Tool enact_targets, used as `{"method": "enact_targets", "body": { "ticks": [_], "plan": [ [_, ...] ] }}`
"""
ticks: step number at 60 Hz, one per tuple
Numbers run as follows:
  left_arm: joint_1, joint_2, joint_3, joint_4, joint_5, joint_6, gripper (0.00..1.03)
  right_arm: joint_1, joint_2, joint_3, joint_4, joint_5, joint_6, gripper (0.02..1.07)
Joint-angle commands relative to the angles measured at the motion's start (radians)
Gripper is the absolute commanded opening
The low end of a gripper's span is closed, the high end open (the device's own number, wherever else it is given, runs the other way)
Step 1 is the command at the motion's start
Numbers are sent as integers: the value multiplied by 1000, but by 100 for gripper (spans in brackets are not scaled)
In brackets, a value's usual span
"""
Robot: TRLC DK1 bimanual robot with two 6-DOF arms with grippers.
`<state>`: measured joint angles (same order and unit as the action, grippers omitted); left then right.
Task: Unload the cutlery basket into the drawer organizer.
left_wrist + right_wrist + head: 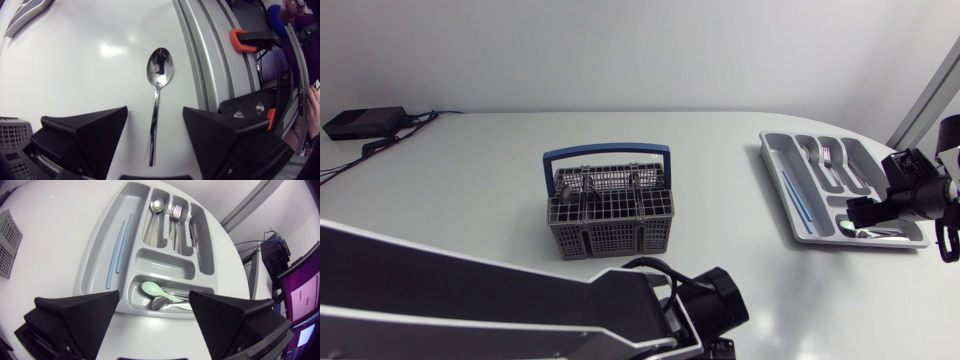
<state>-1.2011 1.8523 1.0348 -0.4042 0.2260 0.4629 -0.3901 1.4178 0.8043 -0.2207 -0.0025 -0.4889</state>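
Note:
A metal spoon [156, 100] lies flat on the white table, its handle between the spread fingers of my open left gripper [155, 145], which is down at the table without touching it. The grey cutlery basket [610, 210] with a blue handle stands mid-table, no cutlery showing inside. The grey drawer organizer [772, 160] sits at the right. My right gripper [155, 325] hangs open and empty over the near end of the organizer [95, 255], above a mint green spoon [150, 287] and a metal spoon [162, 304]. Its far slots hold spoons [156, 210], forks [176, 215] and knives [197, 230].
Two blue sticks [116, 250] lie in the organizer's long side slot. A metal rail [200, 60] along the table's edge runs close beside the spoon. A black box with cables [365, 122] sits at the far left corner. A basket corner [12, 137] shows beside my left gripper.

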Motion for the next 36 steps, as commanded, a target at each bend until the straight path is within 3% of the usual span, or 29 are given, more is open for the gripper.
{"method": "enact_targets", "body": {
  "ticks": [1, 16, 36],
  "plan": [
    [-8, 31, 34, -13, -8, -26, 66, 13, -19, -25, -14, 2, 29, 102],
    [-9, 61, 59, -36, -8, -24, 55, 19, -36, -31, -16, 4, 27, 102],
    [-11, 71, 67, -39, -8, -26, 24, 37, -80, -51, -29, 2, 27, 102]
  ]
}}
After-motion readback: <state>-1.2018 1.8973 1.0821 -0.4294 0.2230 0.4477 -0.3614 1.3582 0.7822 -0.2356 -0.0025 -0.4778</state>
